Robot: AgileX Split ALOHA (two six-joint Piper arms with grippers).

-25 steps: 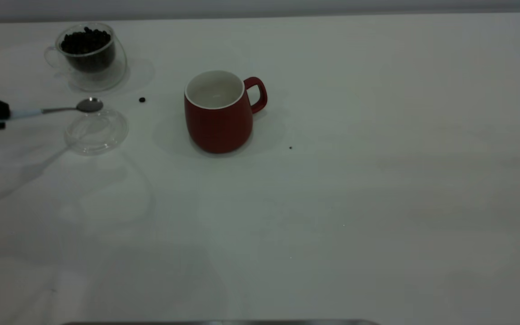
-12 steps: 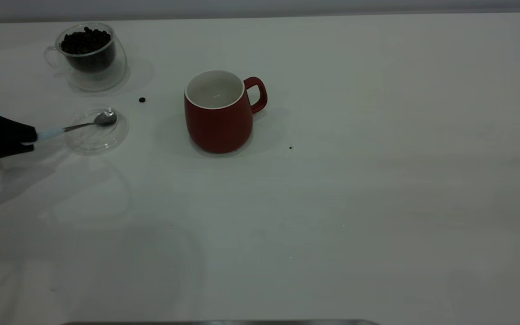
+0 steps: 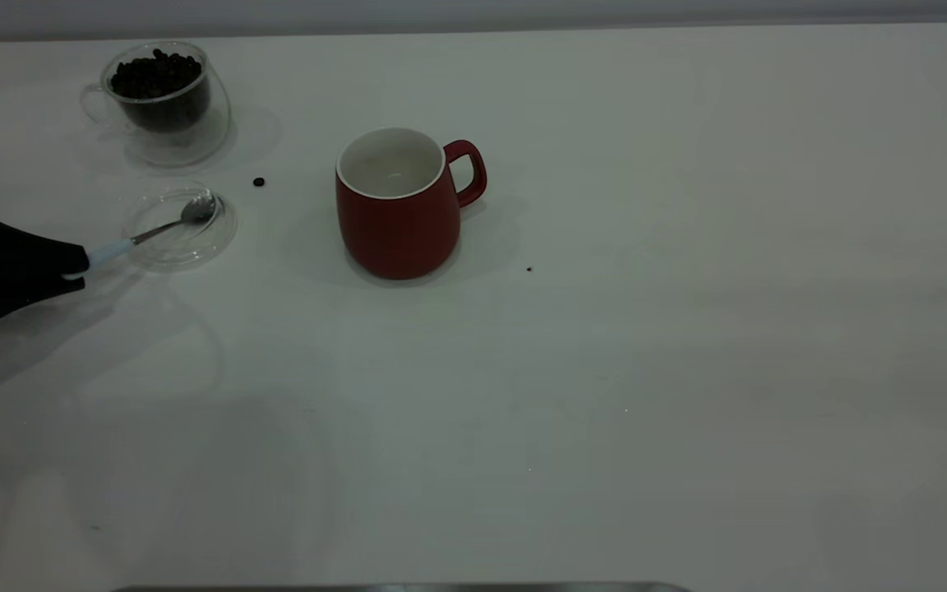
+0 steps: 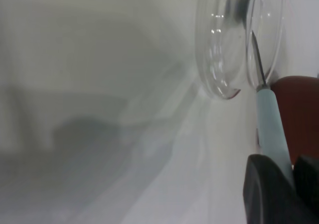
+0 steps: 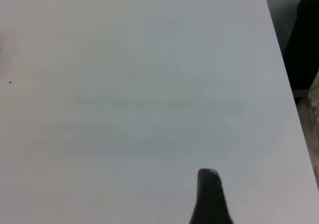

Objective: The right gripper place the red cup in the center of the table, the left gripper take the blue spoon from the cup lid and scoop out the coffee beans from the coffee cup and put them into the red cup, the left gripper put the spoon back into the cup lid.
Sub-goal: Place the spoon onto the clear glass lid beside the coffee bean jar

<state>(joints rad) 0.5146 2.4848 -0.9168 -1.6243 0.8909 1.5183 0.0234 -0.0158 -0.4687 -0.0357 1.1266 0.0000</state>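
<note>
the black tapered left gripper (image 3: 75, 261) sits low at the table's left edge, its fingers clamped on the pale blue handle of the small metal-bowled blue spoon (image 3: 157, 230). the spoon's bowl rests in the round clear glass cup lid (image 3: 180, 228) on the plain white table (image 3: 646, 329). behind the lid stands the clear glass coffee cup (image 3: 159, 97) holding dark coffee beans (image 3: 154, 74); 1 stray bean (image 3: 259, 182) lies beside it. the dark red ceramic red cup (image 3: 399, 201) stands upright near the centre. of the right gripper (image 5: 209, 194) only 1 dark fingertip shows above bare table; i cannot tell its state.
</note>
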